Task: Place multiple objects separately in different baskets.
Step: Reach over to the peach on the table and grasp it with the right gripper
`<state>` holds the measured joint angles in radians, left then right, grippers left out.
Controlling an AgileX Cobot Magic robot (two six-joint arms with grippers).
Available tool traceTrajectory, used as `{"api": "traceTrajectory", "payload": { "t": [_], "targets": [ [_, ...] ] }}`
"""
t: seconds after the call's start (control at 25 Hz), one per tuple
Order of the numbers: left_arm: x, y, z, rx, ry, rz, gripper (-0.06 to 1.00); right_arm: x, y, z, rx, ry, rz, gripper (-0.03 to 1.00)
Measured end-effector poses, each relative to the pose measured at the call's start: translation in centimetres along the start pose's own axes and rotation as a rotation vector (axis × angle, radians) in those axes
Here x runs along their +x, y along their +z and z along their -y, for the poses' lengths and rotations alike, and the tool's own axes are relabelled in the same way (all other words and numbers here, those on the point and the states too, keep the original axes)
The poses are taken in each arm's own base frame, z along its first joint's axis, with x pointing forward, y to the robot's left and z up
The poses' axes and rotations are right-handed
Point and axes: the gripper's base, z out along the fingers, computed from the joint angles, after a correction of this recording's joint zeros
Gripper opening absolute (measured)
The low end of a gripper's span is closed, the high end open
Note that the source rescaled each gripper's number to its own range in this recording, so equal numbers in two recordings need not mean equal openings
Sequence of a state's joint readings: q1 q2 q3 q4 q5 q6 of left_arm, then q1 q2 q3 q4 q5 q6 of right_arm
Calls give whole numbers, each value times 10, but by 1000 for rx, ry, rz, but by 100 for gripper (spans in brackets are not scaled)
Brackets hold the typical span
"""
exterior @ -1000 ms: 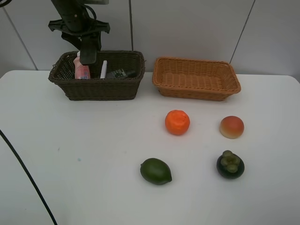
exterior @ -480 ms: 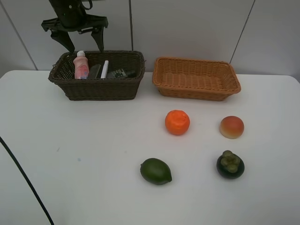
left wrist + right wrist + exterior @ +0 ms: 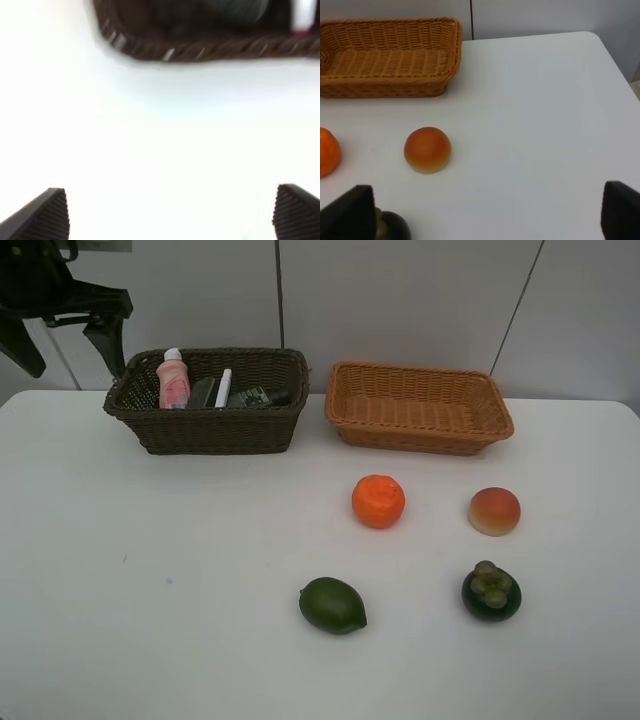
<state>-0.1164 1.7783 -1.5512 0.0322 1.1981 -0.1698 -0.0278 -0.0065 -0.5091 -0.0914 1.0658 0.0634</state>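
Left gripper (image 3: 78,368) withdrew to upper left from dark basket (image 3: 210,430), jaws apart, empty. Right gripper (image 3: 485,212) also apart. Tan basket (image 3: 420,437) next.

At upper left, the left basket (image 3: 205,430) held a bottle (image 3: 173,385) and marker (image 3: 222,387); orange (image 3: 378,501), peach (image 3: 495,511) and mangosteen (image 3: 491,592) lay below the right basket (image 3: 420,435).

Left gripper (image 3: 78,365): held high, just beyond the left end of the dark brown basket (image 3: 215,430) and above its rim level. Jaws spread wide, nothing between them. Ribbed dark fingertips (image 3: 47,217) point downward. Left arm mostly cut off by the frame edge.

Right gripper (image 3: 485,215): jaws wide apart, empty. Outside the high view.
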Motion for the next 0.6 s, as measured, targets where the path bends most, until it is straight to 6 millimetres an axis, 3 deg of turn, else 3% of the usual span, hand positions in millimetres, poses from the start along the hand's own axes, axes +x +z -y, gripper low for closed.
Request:
{"api": "traceTrajectory", "payload": {
  "t": [0.36, 0.6],
  "targets": [
    [124, -26, -22, 25, -27, -27, 100, 0, 0, 0, 0, 0, 0, 98],
    [201, -39, -33, 49, 9, 70, 100, 0, 0, 0, 0, 0, 0, 98]
  ]
}}
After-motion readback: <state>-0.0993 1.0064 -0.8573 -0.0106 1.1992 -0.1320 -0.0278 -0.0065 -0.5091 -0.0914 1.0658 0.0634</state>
